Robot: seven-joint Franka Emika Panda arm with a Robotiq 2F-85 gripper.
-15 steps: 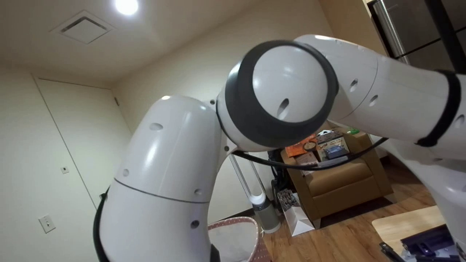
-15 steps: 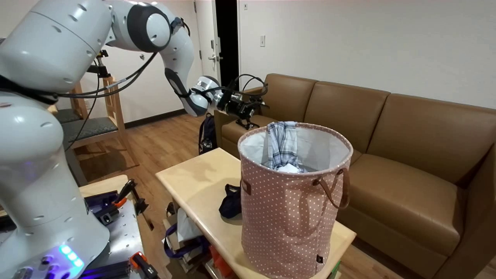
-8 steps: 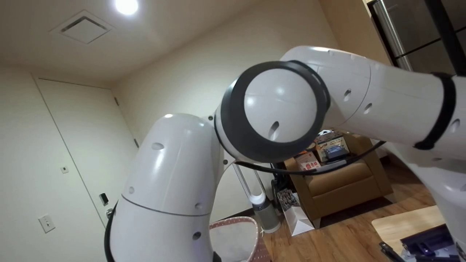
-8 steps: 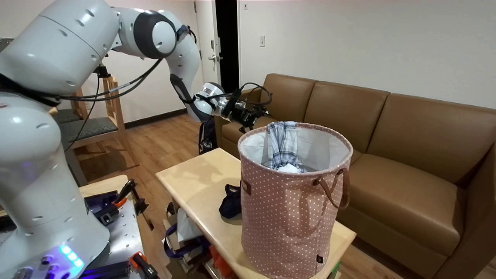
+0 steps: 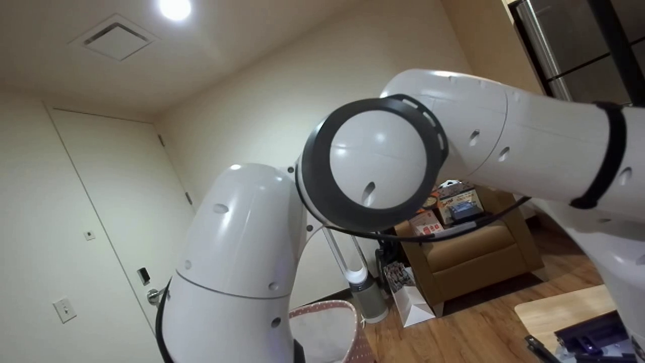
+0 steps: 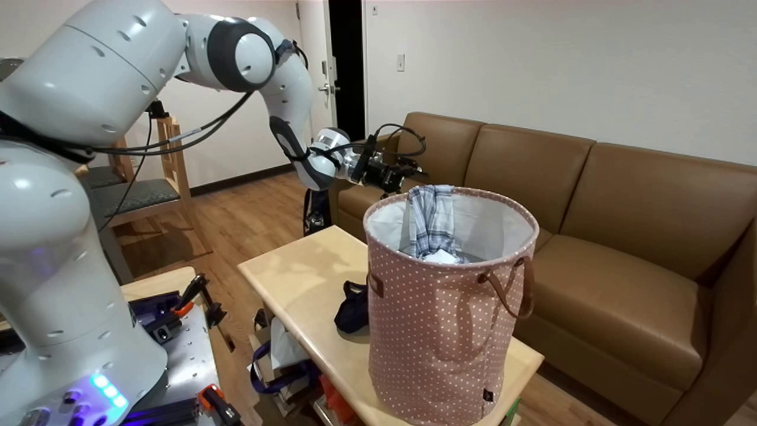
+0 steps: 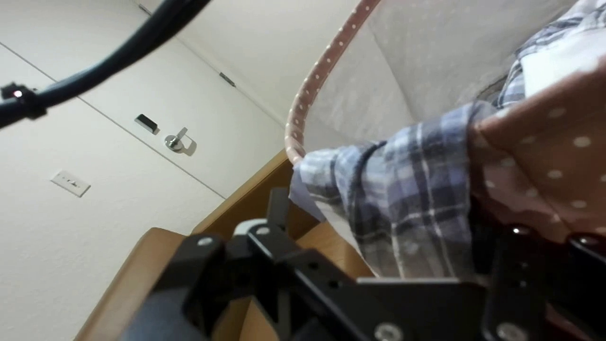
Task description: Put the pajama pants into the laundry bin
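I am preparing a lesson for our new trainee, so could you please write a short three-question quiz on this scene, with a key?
1. True or false: the laundry bin stands on the floor.
2. Choose one: how do the plaid pajama pants lie relative to the bin's rim? A) wholly below it; B) draped over it; C) nowhere near it.
3. Short answer: in the wrist view, are the jaws open or shut on the pants?

Key: 1. False; it stands on the wooden table. 2. B. 3. Open; the pants are not clamped.
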